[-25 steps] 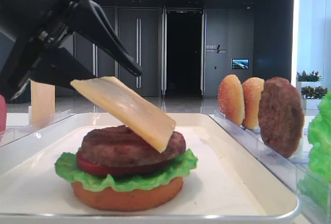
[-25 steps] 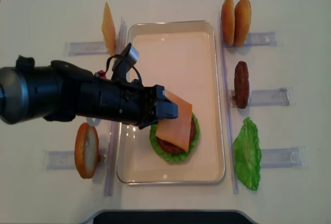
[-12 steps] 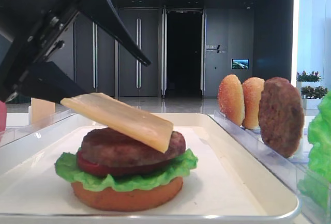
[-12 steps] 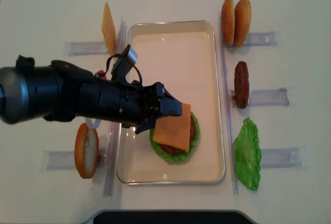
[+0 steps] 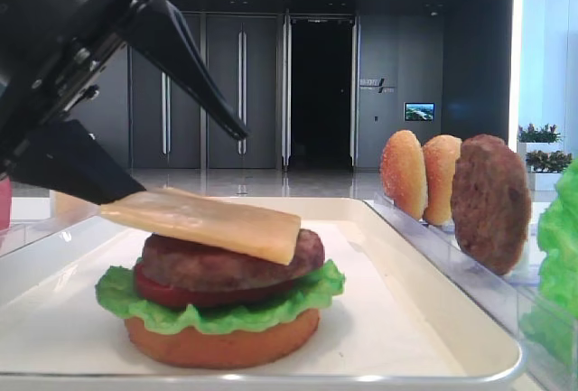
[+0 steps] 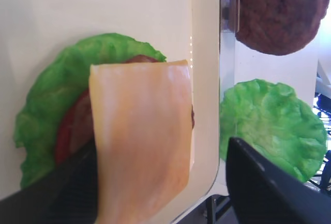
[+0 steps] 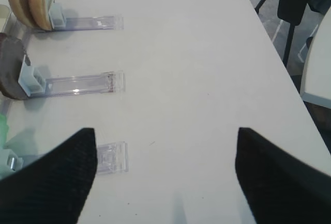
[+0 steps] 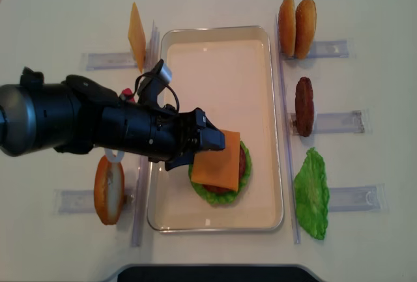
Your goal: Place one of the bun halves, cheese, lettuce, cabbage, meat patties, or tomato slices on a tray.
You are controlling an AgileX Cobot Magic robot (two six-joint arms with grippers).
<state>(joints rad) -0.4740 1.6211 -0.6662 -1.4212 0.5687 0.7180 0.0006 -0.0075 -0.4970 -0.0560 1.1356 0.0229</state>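
Left wrist view looked down on the cheese [image 6: 140, 141], which lay tilted on top of the stacked burger. My left tool [image 5: 185, 163] stood wide: one finger was under the near edge of the slice, and the other finger was well above it and did not touch it. I held nothing in that tool.

Under the cheese came the top patty [image 5: 226, 260], then the tomato slice [image 5: 172, 293], the stack lettuce [image 5: 226, 314] and the bottom bun [image 5: 226, 341]. All of this sat in the near half of the tray [image 8: 215, 29].

Beyond the tray's right rim, a loose lettuce leaf [image 8: 311, 194], a spare patty [image 8: 303, 106] and two domed bun halves [image 8: 296, 18] stood in clear racks on the desk [image 7: 181, 53]. On the left side, another bun half [image 8: 109, 189] and a spare cheese slice [image 8: 136, 34] stood on edge.

My right tool [image 7: 165, 131] hung over bare desk, its fingers far apart and with nothing between them.
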